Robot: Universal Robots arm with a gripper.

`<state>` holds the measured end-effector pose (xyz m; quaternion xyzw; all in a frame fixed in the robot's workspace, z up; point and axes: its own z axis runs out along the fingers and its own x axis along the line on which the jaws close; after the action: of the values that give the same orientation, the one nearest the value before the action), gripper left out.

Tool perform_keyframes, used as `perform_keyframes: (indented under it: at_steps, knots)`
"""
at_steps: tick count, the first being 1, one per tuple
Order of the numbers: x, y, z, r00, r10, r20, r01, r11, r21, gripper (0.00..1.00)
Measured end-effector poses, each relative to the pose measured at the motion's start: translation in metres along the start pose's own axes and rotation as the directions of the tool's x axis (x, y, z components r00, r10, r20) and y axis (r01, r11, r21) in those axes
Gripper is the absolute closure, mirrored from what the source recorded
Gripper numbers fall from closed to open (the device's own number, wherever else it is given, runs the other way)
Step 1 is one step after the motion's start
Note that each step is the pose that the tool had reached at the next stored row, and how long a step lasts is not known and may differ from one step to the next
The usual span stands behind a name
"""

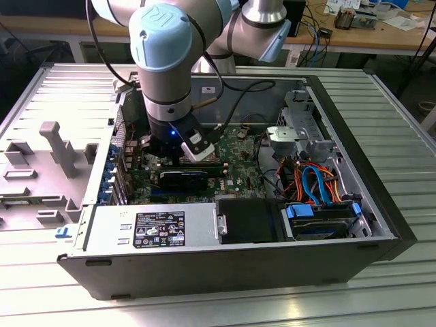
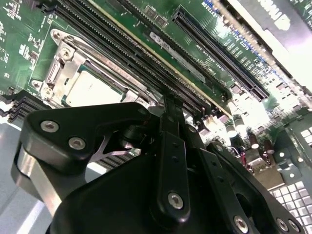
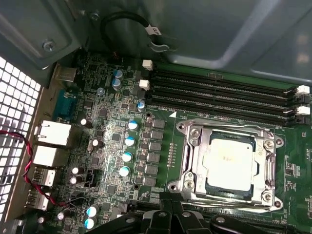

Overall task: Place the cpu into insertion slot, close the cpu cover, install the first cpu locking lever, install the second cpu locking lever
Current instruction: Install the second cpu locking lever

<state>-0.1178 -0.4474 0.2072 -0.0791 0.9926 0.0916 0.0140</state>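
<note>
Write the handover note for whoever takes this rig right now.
Gripper: low over the motherboard inside the open case, beside the socket; nothing visibly held.
The cpu sits in the insertion slot.
The cpu cover lies down around it, seen in both wrist views.
Done: cpu placed, cover appears closed.
Left: lever state unclear; check both locking levers.

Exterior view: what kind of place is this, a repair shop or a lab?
Probably a robotics lab or test workshop. An opened computer case lies on a ribbed metal table under the robot arm, and a cluttered wooden workbench with cables stands behind it.
</note>
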Motion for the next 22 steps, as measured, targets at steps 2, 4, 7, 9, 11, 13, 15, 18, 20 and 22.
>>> perform_keyframes:
  at_steps: [2,4,7,9,11,13,15,18,20,22]
  knots:
    - [0.0001,0.0003,0.0004,1.0,0.0,-0.0002,0.0,1.0,0.0002,0.89]
    - [0.0,0.0014,0.001,1.0,0.0,-0.0004,0.0,1.0,0.0005,0.89]
    - [-0.0008,0.0042,0.0025,1.0,-0.001,-0.0004,0.001,1.0,0.0003,0.89]
    - [-0.0009,0.0042,0.0036,1.0,-0.001,-0.0006,0.001,1.0,0.0003,0.89]
    - [-0.0008,0.0039,0.0047,1.0,-0.001,-0.001,0.001,1.0,0.0007,0.89]
    - [-0.0008,0.0037,0.0067,1.0,-0.001,-0.0009,0.001,1.0,0.0,0.89]
    - [-0.001,0.0036,0.0082,1.0,-0.001,-0.0016,0.001,1.0,0.0011,0.89]
    - [-0.0019,0.0053,0.0052,1.0,-0.002,-0.0029,0.002,0.9999,0.0145,0.89]
    - [-0.002,0.0055,0.0051,1.0,-0.002,-0.0029,0.002,0.9999,0.0146,0.89]
    - [-0.0021,0.0069,0.0054,1.0,-0.002,-0.0029,0.002,0.9999,0.0145,0.89]
